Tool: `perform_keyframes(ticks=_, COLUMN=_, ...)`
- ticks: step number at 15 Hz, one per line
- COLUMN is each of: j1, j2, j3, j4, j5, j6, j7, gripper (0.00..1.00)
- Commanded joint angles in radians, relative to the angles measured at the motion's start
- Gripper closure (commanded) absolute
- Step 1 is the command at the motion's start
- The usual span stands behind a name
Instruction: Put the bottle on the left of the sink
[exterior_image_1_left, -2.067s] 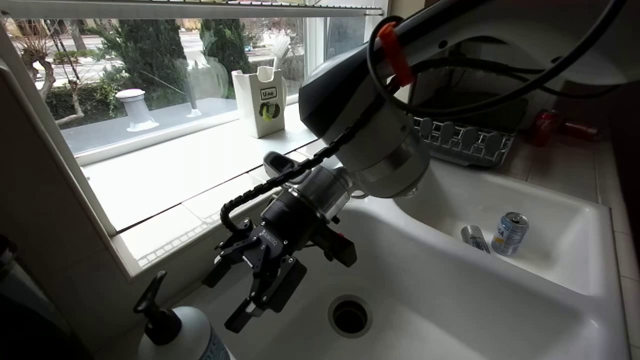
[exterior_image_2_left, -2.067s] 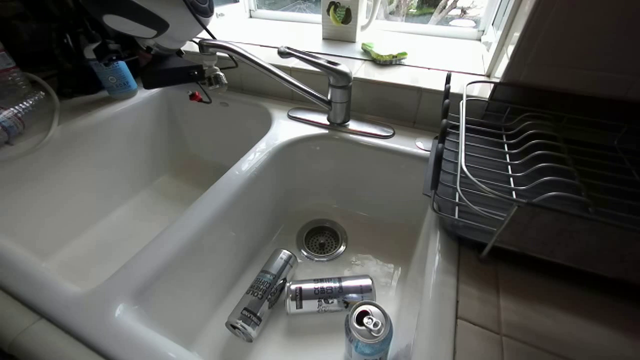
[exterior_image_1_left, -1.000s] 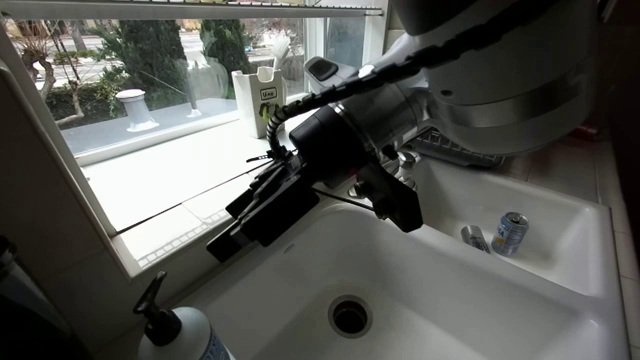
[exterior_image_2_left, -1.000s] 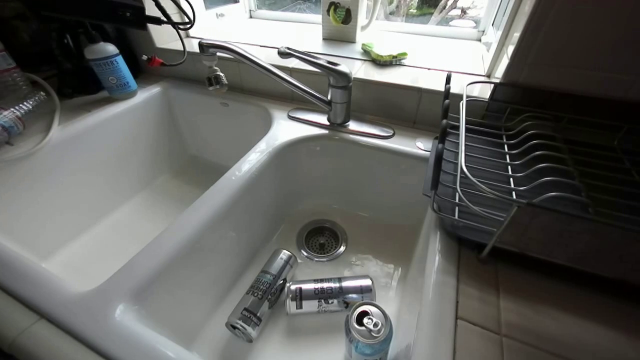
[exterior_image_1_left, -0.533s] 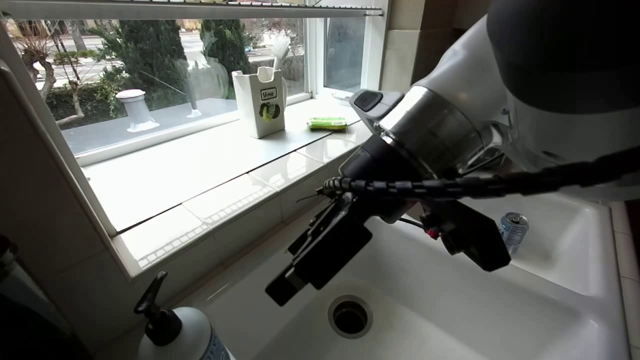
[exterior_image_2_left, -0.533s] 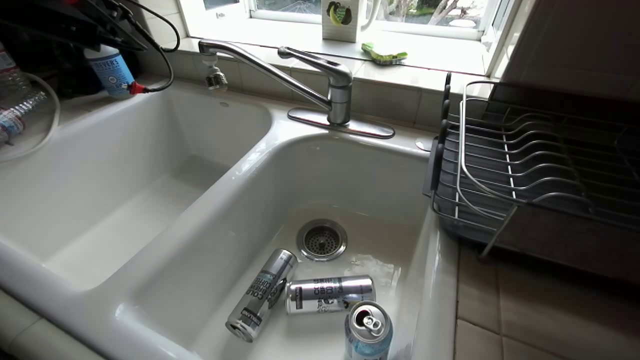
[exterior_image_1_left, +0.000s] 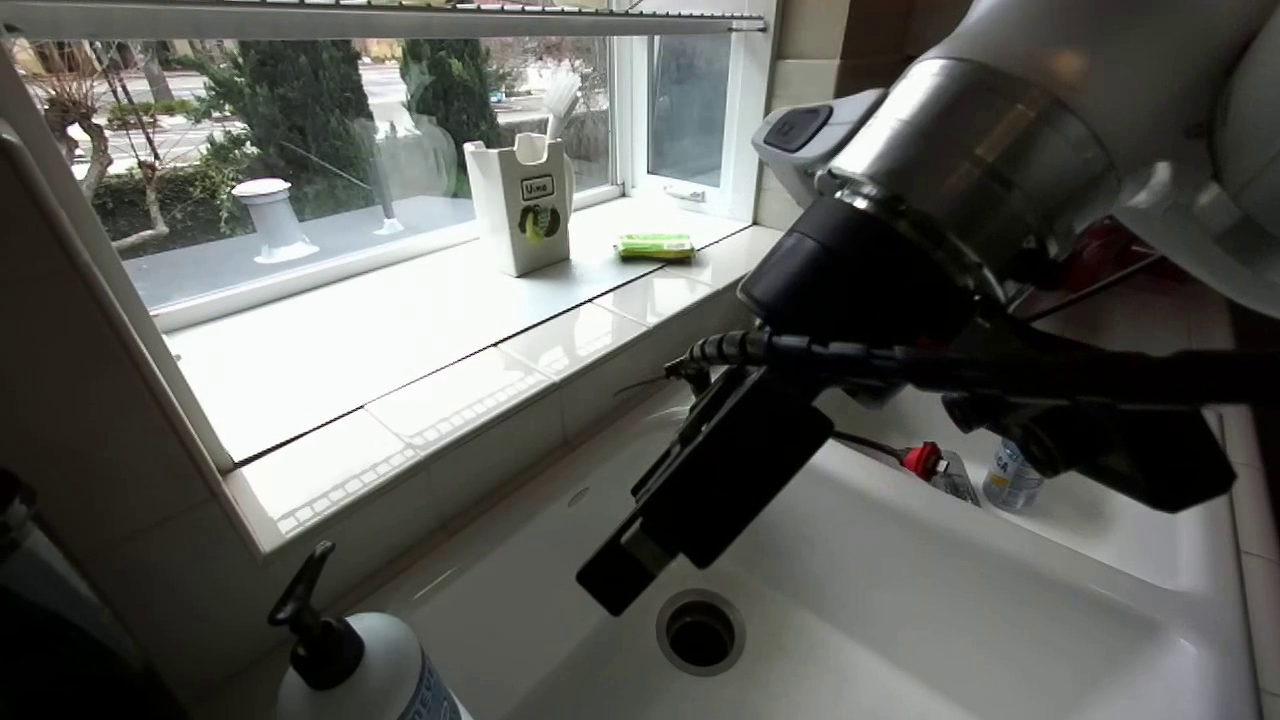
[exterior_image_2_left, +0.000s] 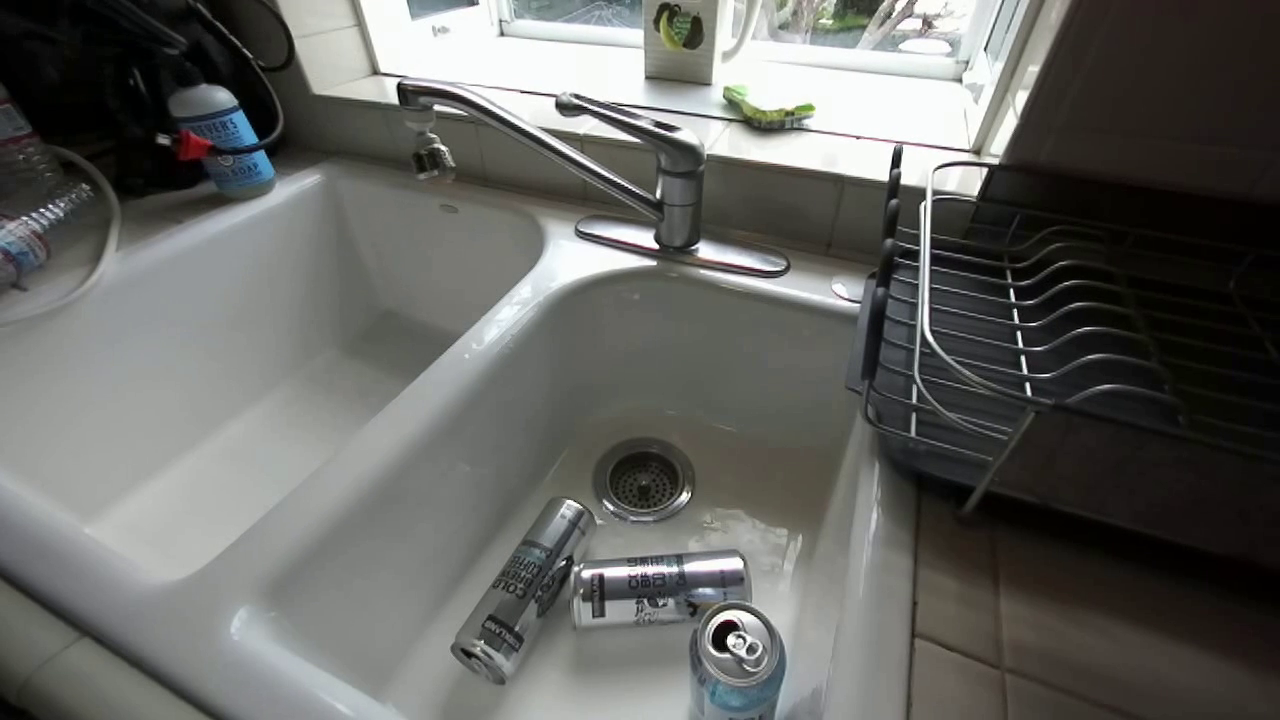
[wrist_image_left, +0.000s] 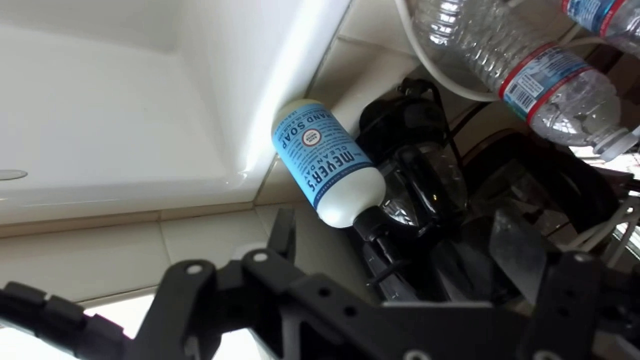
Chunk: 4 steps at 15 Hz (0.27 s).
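The bottle (exterior_image_1_left: 385, 670) is whitish with a black pump head and stands at the near-left corner of the white sink (exterior_image_1_left: 960, 590). In an exterior view the bottle (exterior_image_2_left: 228, 150) is upright on the counter at the sink's (exterior_image_2_left: 365, 440) left end, partly crossed by my red cable plug. My gripper (exterior_image_1_left: 620, 575) hangs over the large basin near the drain, angled down toward the bottle and apart from it; one finger hides the other there. In the wrist view my gripper (wrist_image_left: 395, 225) is open and empty, and the bottle (wrist_image_left: 325, 160) lies beyond the gap, its pump nearest.
Several cans (exterior_image_2_left: 660, 590) lie or stand in the smaller basin. A chrome faucet (exterior_image_2_left: 680, 200) rises behind. A dish rack (exterior_image_2_left: 1020, 330) is at the right. Clear plastic bottles (wrist_image_left: 545, 80) and a black glass vessel (wrist_image_left: 415, 165) crowd the bottle. A white holder (exterior_image_1_left: 525, 210) stands on the ledge.
In an exterior view my gripper has turned so its fingers overlap and moved right, uncovering the green packet on the ledge. The cable plug now crosses the bottle. The bottle has not moved.
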Motion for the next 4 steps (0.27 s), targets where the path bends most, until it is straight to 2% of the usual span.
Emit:
perform_keyframes(ticks=1, j1=0.028, j2=0.005, j3=-0.028, j4=0.000, j5=-0.015, j6=0.004, j7=0.011, gripper=0.00)
perform_keyframes(ticks=4, j1=0.026, j2=0.016, j3=-0.033, j4=0.000, j5=-0.014, j6=0.003, j7=0.006, gripper=0.00)
